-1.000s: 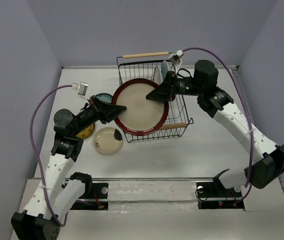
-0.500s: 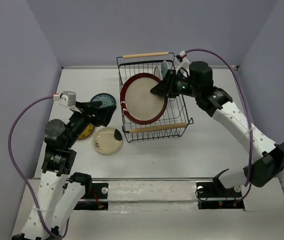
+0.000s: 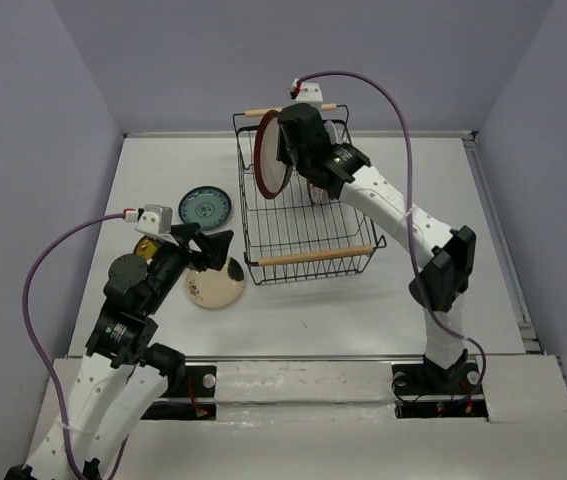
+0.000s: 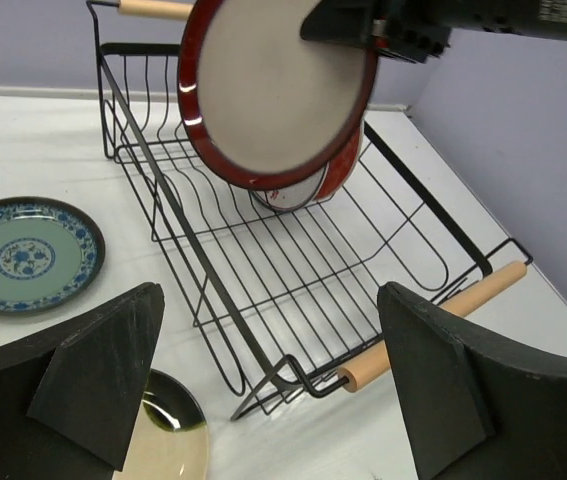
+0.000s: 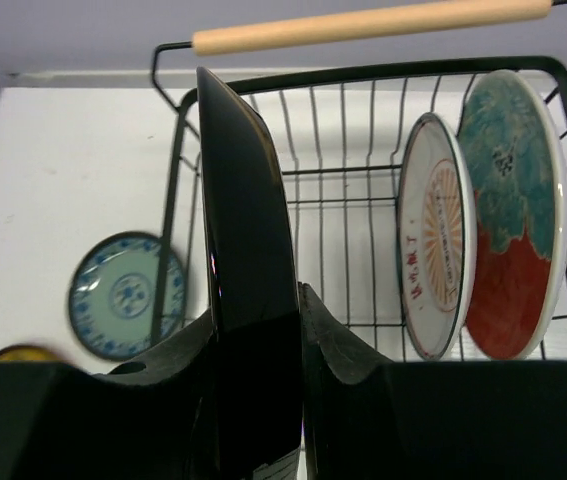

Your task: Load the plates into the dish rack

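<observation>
My right gripper is shut on the edge of the larger dark-red-rimmed plate, holding it upright over the back left of the black wire dish rack. Two plates stand inside the rack at its right: the white-orange sunburst plate and the red and teal floral plate. My left gripper is open and empty, high over the table beside the rack's near left corner. Next to it lies the cream plate. The teal-blue plate lies flat left of the rack. The yellow-brown plate peeks out from under the left arm.
The rack has a wooden handle at the back and another at the front. The right arm reaches across the rack from the right. Purple-grey walls close in the white table on three sides.
The left gripper has opened, let go of the large plate and drawn back to the near left. The right gripper has turned that plate upright and carried it to the rack's back left.
</observation>
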`<control>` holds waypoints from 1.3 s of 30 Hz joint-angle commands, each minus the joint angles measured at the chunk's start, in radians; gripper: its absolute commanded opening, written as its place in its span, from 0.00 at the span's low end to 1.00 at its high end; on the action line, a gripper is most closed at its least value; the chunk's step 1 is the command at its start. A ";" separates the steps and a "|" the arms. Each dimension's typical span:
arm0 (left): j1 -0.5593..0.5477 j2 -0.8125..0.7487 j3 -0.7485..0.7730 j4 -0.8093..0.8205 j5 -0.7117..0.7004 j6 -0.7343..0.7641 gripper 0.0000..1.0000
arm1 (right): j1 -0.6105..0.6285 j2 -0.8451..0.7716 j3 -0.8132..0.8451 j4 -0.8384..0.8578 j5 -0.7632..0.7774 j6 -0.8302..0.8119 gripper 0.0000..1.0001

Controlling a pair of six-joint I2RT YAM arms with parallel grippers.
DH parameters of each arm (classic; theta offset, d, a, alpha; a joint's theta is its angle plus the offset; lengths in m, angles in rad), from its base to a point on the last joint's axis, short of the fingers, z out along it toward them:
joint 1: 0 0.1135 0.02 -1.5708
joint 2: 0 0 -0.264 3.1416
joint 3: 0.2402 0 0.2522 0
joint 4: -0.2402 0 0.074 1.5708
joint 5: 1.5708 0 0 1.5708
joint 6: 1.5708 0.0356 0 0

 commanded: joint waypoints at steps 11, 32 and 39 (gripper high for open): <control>-0.082 -0.028 -0.007 0.042 0.046 0.040 0.99 | 0.017 0.238 0.285 0.151 0.430 -0.281 0.07; -0.081 -0.019 -0.007 0.042 0.046 0.044 0.99 | -0.051 0.341 0.251 0.183 0.361 -0.273 0.07; -0.077 -0.012 -0.007 0.042 0.041 0.044 0.99 | -0.069 0.421 0.326 0.183 0.359 -0.281 0.07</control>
